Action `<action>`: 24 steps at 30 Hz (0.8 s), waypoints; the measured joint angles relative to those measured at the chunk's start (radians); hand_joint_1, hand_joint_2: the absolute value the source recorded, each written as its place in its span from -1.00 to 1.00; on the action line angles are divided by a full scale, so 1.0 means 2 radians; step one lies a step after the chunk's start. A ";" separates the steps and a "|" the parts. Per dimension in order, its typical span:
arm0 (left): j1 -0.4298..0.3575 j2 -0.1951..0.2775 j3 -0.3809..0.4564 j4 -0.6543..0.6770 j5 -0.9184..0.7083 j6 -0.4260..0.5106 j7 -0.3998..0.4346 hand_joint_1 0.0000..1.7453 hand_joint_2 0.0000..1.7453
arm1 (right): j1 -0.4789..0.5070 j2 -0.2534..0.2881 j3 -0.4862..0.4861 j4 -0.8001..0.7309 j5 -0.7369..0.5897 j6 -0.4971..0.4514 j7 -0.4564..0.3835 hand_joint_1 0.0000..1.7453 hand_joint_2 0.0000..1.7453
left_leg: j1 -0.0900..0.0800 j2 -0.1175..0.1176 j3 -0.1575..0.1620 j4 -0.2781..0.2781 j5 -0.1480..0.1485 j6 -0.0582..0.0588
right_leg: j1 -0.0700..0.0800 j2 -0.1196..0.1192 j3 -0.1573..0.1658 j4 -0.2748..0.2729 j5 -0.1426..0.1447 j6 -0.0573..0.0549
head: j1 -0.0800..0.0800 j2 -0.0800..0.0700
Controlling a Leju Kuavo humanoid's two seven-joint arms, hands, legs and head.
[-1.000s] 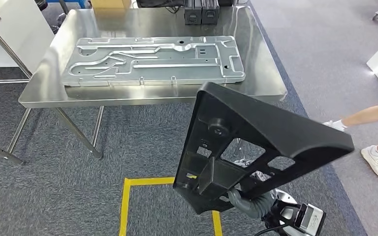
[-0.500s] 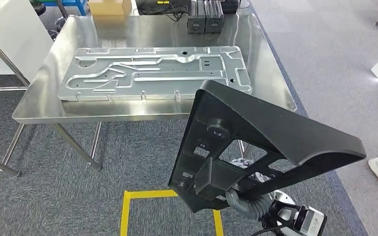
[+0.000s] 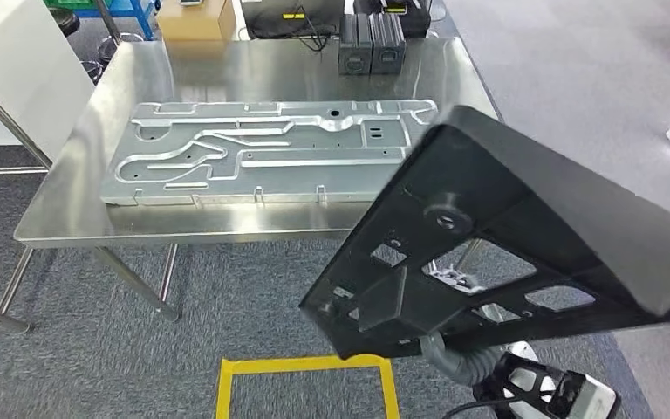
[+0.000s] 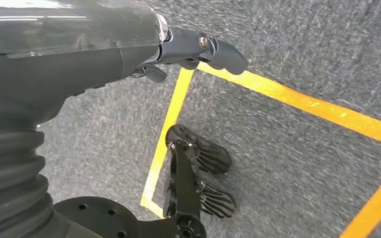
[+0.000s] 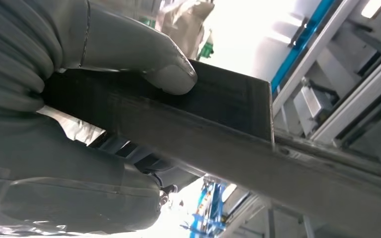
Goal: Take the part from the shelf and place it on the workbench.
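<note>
A large black plastic part [image 3: 523, 253] with cut-out openings hangs in front of me, tilted, its far end over the near right corner of the steel workbench [image 3: 78, 218]. My right hand [image 3: 454, 360] grips its lower end from beneath. Close up, the grey thumb [image 5: 168, 74] presses on the part's black edge [image 5: 228, 144]. My left hand [image 4: 198, 47] hangs over the carpet, its dark fingers loosely apart and holding nothing.
A big stamped metal plate [image 3: 262, 153] covers much of the workbench. Two black boxes [image 3: 371, 44] and a cardboard box [image 3: 194, 17] stand at its far edge. A yellow tape square [image 3: 305, 365] marks the carpet below me. A white table [image 3: 0, 78] stands left.
The whole view has shifted as I come closer to the workbench. The black part has swung up and to the right, over the table's corner. The person's legs have left the right edge.
</note>
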 joint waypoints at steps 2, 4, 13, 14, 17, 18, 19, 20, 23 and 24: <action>0.000 0.000 0.000 0.000 0.000 0.000 0.000 -1.00 1.00 | 0.000 0.001 -0.003 -0.004 0.000 -0.001 0.000 0.90 1.00 | 0.000 0.000 -0.001 0.015 -0.001 -0.005 | -0.003 0.002 0.014 -0.008 -0.001 -0.005 | 0.000 0.000; -0.001 0.000 0.000 0.000 -0.002 -0.001 0.000 -1.00 1.00 | -0.001 0.002 -0.005 -0.005 0.001 -0.002 0.000 0.90 1.00 | 0.003 -0.001 -0.026 0.064 -0.017 -0.008 | -0.005 0.002 0.027 -0.013 -0.007 -0.008 | 0.000 0.000; 0.004 0.003 0.000 0.000 -0.009 -0.004 -0.003 -1.00 1.00 | 0.009 0.003 -0.020 -0.015 -0.002 -0.009 0.000 0.90 1.00 | 0.014 0.000 -0.072 0.012 0.048 -0.020 | -0.011 0.005 0.075 -0.013 -0.052 0.006 | 0.000 0.000; 0.004 0.003 0.000 0.000 -0.009 -0.004 -0.004 -1.00 1.00 | 0.010 0.003 -0.022 -0.016 -0.003 -0.010 0.000 0.90 1.00 | 0.013 0.000 -0.072 0.007 0.052 -0.016 | -0.011 0.006 0.076 -0.012 -0.054 0.010 | 0.000 0.000; 0.004 0.004 0.000 0.000 -0.009 -0.004 -0.005 -1.00 1.00 | 0.008 0.003 -0.027 -0.021 -0.004 -0.015 0.000 0.90 1.00 | 0.012 -0.001 -0.063 0.001 0.049 -0.005 | -0.012 0.005 0.071 0.004 -0.054 0.017 | 0.000 0.000; 0.004 0.004 0.000 0.000 -0.009 -0.004 -0.006 -1.00 1.00 | 0.006 0.003 -0.028 -0.022 -0.004 -0.017 0.000 0.90 1.00 | 0.012 -0.001 -0.058 -0.001 0.047 -0.002 | -0.012 0.004 0.060 0.024 -0.055 0.018 | 0.000 0.000; 0.003 0.005 0.000 0.000 -0.009 -0.004 -0.006 -1.00 1.00 | 0.004 0.003 -0.029 -0.022 -0.003 -0.020 0.000 0.90 1.00 | 0.012 -0.001 -0.054 -0.002 0.044 0.000 | -0.013 0.003 0.042 0.054 -0.060 0.019 | 0.000 0.000; 0.003 0.005 0.000 0.000 -0.009 -0.004 -0.006 -1.00 1.00 | 0.002 0.003 -0.030 -0.022 -0.002 -0.024 0.000 0.90 1.00 | 0.012 -0.001 -0.050 -0.003 0.041 0.002 | -0.013 0.003 0.020 0.087 -0.071 0.021 | 0.000 0.000; 0.003 0.006 0.000 0.000 -0.009 -0.004 -0.006 -1.00 1.00 | -0.012 0.002 -0.036 -0.023 0.008 -0.048 0.000 0.90 1.00 | 0.009 -0.002 -0.034 -0.003 0.028 0.004 | -0.014 0.002 -0.032 0.137 -0.101 0.021 | 0.000 0.000; 0.003 0.006 0.000 0.000 -0.008 -0.003 -0.006 -1.00 1.00 | -0.019 0.002 -0.040 -0.023 0.012 -0.056 0.000 0.90 1.00 | 0.008 -0.002 -0.027 -0.003 0.023 0.004 | -0.014 0.002 -0.034 0.124 -0.092 0.020 | 0.000 0.000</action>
